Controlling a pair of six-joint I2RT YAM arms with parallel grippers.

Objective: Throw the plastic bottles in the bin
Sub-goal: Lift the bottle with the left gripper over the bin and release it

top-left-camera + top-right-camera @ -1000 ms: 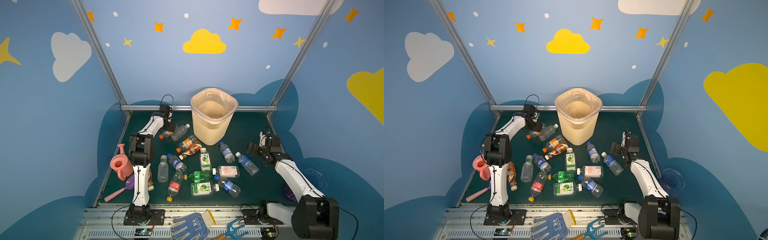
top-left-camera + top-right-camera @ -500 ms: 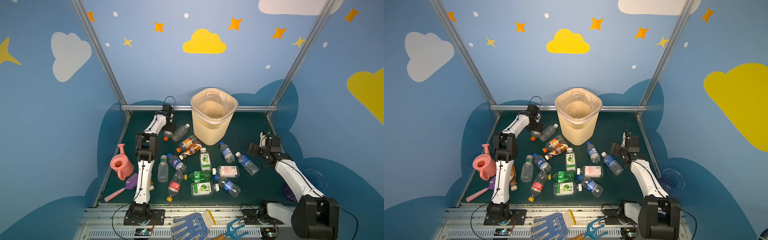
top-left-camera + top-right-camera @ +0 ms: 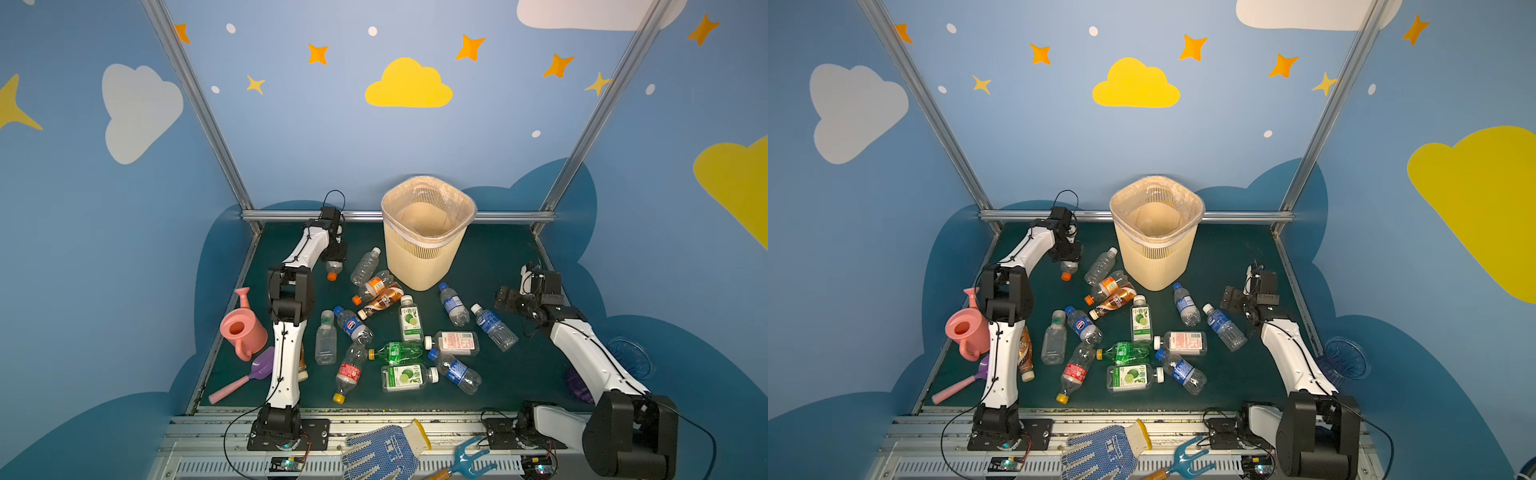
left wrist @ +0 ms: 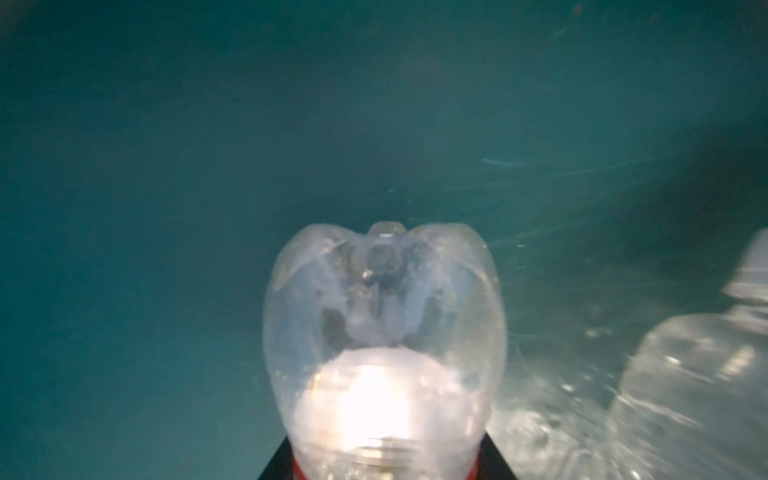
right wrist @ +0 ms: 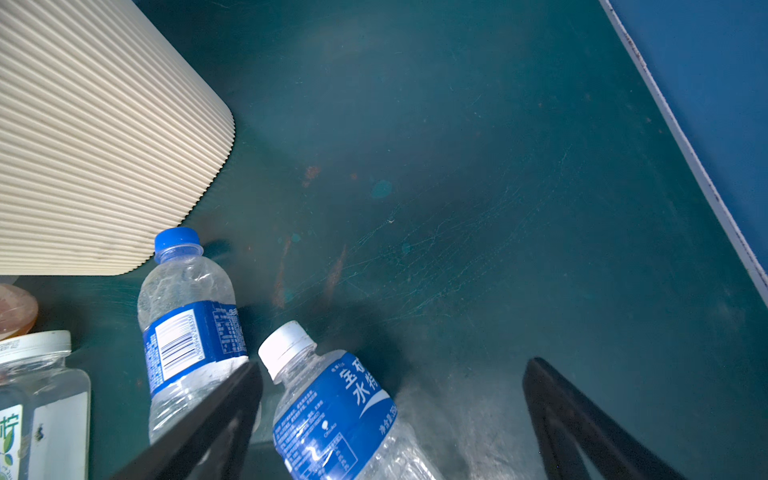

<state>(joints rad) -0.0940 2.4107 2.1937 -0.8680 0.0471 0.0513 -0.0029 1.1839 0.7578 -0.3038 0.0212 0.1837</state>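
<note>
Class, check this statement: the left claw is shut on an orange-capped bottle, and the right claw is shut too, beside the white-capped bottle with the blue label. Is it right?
No. The right claw is open, not shut: the right wrist view shows its fingers spread wide beside the white-capped bottle. The rest stands: the left claw is shut on an orange-capped bottle.

Both top views show fifteen plastic bottles [image 3: 326, 345]. Among them are three blue-capped bottles [image 3: 454, 305], two lime-labelled bottles [image 3: 407, 377], two brown-wrapped bottles [image 3: 382, 300], one green bottle [image 3: 397, 352], one red-labelled bottle [image 3: 348, 372] and one pink-labelled bottle [image 3: 455, 343]. There is one bin [image 3: 419, 257], one pink watering can [image 3: 245, 332], one purple scoop [image 3: 262, 369], one knitted glove [image 3: 382, 453], one blue hand rake [image 3: 467, 461] and two robot arms [image 3: 286, 353].
</note>
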